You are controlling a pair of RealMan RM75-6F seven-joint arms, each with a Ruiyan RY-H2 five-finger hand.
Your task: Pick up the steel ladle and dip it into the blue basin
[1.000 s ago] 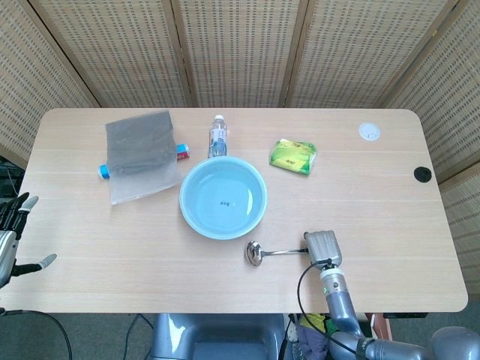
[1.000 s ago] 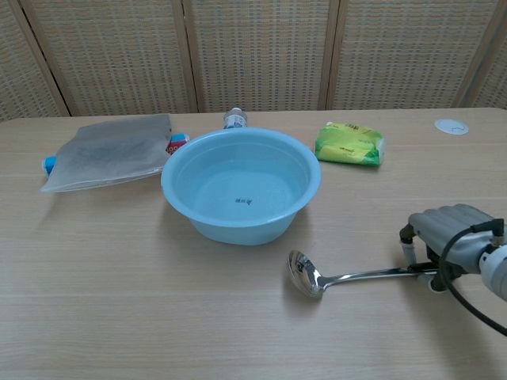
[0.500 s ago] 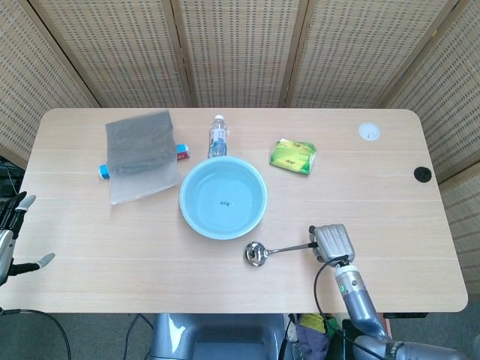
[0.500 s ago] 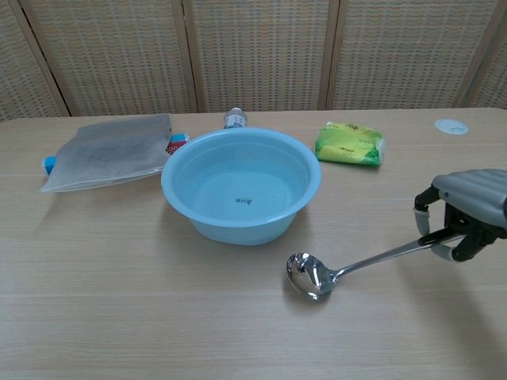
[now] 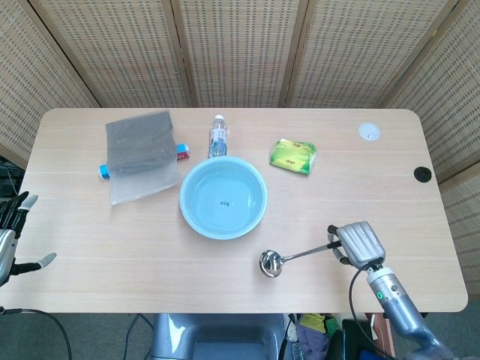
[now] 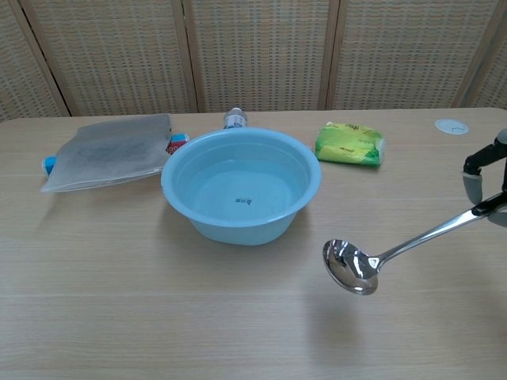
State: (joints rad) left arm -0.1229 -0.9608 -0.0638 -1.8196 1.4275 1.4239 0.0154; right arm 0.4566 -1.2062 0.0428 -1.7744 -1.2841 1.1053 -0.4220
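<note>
Idling off the worktop's (image 5: 90, 247) left edge, left hand (image 5: 9, 236) w/ fingers spread, empty. Blue basin (image 5: 223, 198) centre. Steel ladle (image 6: 372, 261) airborne near-right of it, stiff, slick; right hand (image 5: 358, 242) grips handle's far end, so bowl-heavy, prob. droops.

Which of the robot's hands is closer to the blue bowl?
Right. The right hand, holding the ladle, is just right of the blue basin; the left hand hangs off the table's far-left edge.

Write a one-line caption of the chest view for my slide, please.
The right hand holds the steel ladle lifted above the table, right of the blue basin.
</note>
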